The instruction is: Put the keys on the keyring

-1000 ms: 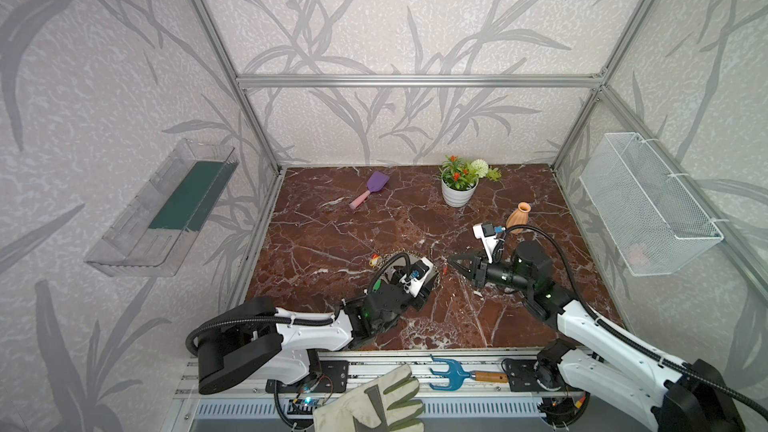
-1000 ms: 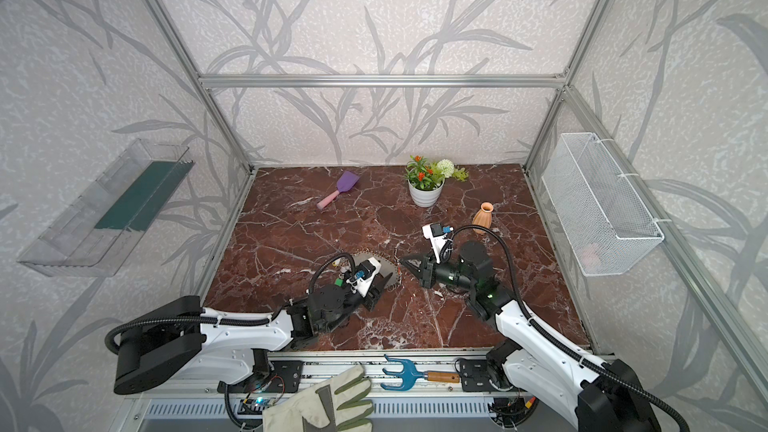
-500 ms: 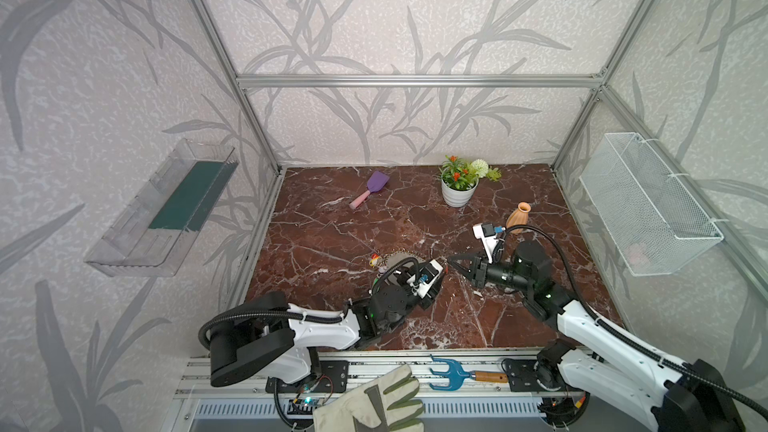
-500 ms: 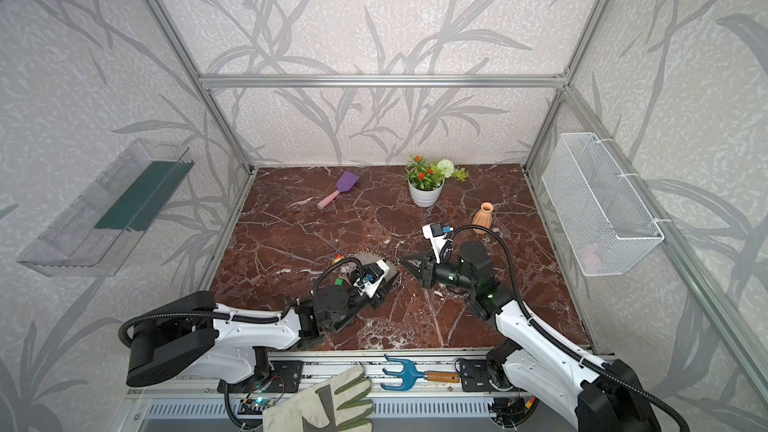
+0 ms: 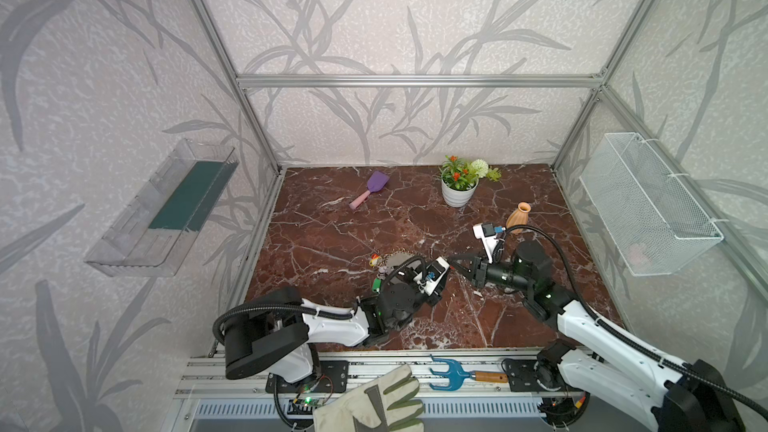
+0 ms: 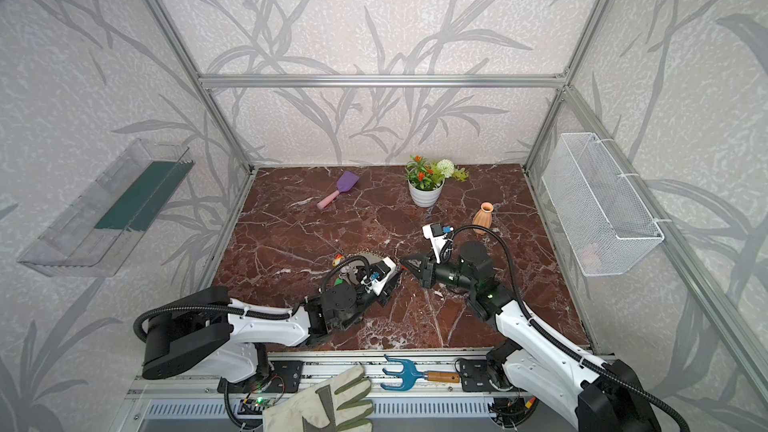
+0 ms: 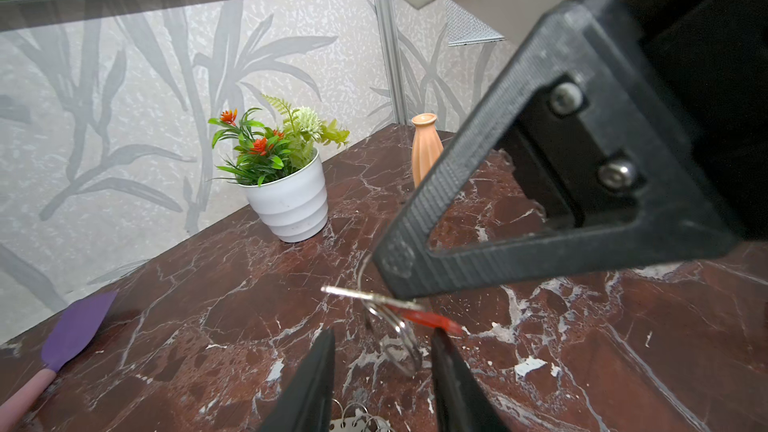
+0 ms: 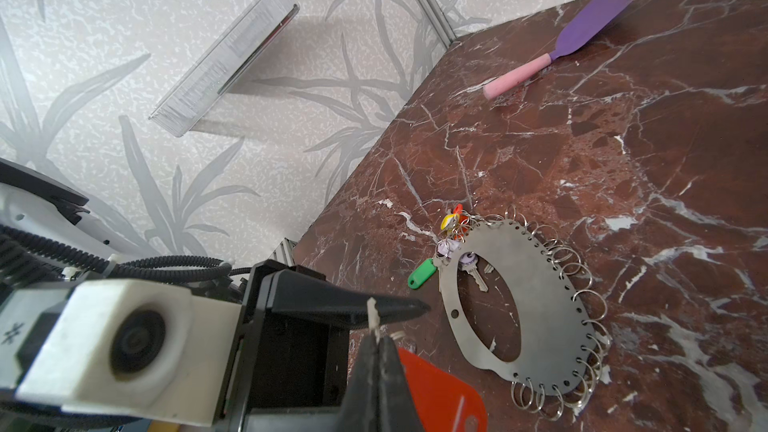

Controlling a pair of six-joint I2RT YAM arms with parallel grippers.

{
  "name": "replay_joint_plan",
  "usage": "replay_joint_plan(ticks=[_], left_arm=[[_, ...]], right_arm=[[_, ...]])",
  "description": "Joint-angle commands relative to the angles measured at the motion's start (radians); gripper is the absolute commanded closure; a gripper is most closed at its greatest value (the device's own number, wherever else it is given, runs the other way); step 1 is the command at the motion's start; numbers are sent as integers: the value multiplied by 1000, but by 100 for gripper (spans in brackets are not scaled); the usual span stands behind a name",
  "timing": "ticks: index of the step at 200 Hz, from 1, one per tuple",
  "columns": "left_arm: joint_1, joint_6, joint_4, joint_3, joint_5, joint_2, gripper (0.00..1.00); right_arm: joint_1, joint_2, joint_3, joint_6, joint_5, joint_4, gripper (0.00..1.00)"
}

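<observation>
R tool (image 8: 379,342): jaws tight together, clamped on thin silver loop of red key (image 8: 440,394); red tag part hanging just under tips, up off worktop (image 8: 623,139). L tool (image 7: 383,332): fingers (image 7: 316,371) apart, one each side of silver ring (image 7: 401,344) dangling from same red key, not closed on it. Both tools tip to tip, just beside keyring (image 8: 544,284), on side away from key bunch; same in both top views, w/ L tool's tips hard to see under L wrist cam (image 5: 435,277) there. Keyring itself: flat grey band, lying flat on worktop, lots of small silver rings (image 8: 581,274) along outer edge, big hole in middle. Rest of keys (image 8: 448,246) in a little bunch at one end of keyring, touching it: yellow & red-orange tags (image 8: 451,220) at far tip of bunch, green tag (image 8: 422,273) sticking out to side, silver key w/ lilac top (image 8: 471,270) lying inside keyring's hole. Hooked on rings or just lying there: cannot tell. Well apart from keyring, toward back wall: purple scoop w/ pink handle (image 5: 369,191), white flower pot (image 5: 457,195) & orange vase (image 5: 518,218), pot & vase upright, scoop lying flat. Also well apart from keyring, other way, off worktop by arm bases: glove (image 5: 370,405) & blue hand fork (image 5: 453,372) on metal rail (image 5: 374,365). Up on side walls, higher than keyring, out to either side: wire basket (image 5: 648,205) & clear tray (image 5: 166,209).
</observation>
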Motion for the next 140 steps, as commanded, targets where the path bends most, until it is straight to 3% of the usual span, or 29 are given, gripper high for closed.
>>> replay_joint_plan(ticks=[1,88,127,140], left_arm=[[-4,-1,26,24,-47,6,69],[-6,-9,-19,37,-59,2,84],[-7,-2,-75,39,-26,-28,100],[-7,-2,-92,39,-26,-39,100]], right_arm=[[7,-11,8,1,-9,14,100],[6,-16,-2,0,-4,13,100],[6,-13,-2,-4,2,11,100],[6,-10,1,-5,2,14,100]])
